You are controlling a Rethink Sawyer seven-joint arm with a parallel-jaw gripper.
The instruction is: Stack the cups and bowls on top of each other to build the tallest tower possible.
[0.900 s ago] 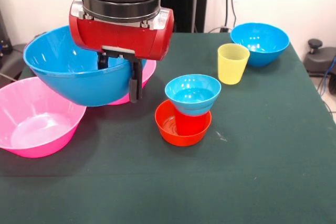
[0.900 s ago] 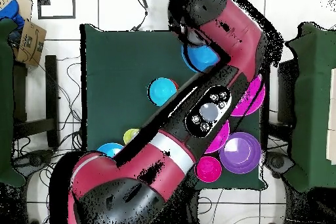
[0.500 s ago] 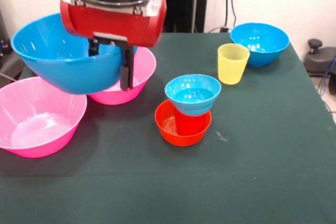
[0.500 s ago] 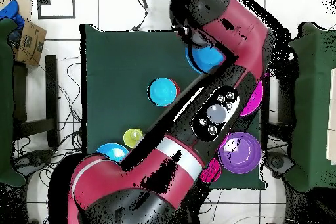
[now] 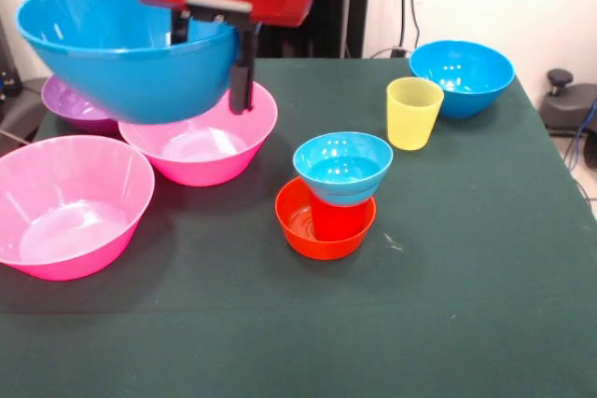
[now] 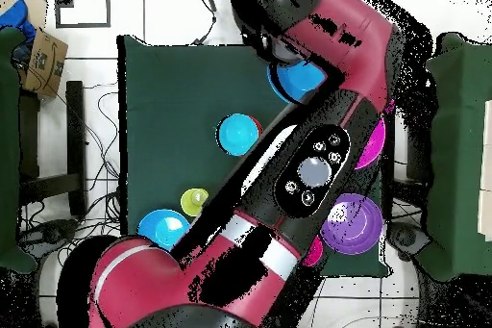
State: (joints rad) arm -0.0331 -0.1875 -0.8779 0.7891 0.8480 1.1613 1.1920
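One big blue bowl [image 5: 126, 58] hangs in the air at the left of the front view, and you carry it by its rim alone: the gripper [image 5: 213, 53] has its fingers [image 5: 242, 72] clamped over the rim's edge, one dark finger down the outside wall and the other partly showing inside. The bowl tilts, its open mouth leaning away from the fingers, above two pink bowls [image 5: 201, 142] and a purple bowl [image 5: 70, 104] on the green table [image 5: 466, 277].

The tower [image 5: 334, 195] you are aiming for stands well apart to the right: a small orange bowl [image 5: 298, 226] at the bottom, a red cup [image 5: 338, 219] standing in it, and a small light-blue bowl [image 5: 343, 167] perched on the cup. That top bowl looks much narrower than the one you hold.

Your main risk is the landing. A wide, tilted bowl set on a small perch will probably touch on one side first and could push the light-blue bowl off the cup, or tip the cup over in the orange bowl. Come in off-centre and the big bowl would likely slide off once you let go.

A rim pinch also leaves the bowl free to swing or slip if you move fast. The yellow cup [image 5: 413, 114] and another blue bowl [image 5: 462, 76] stand beyond the tower, so overshooting could knock them.
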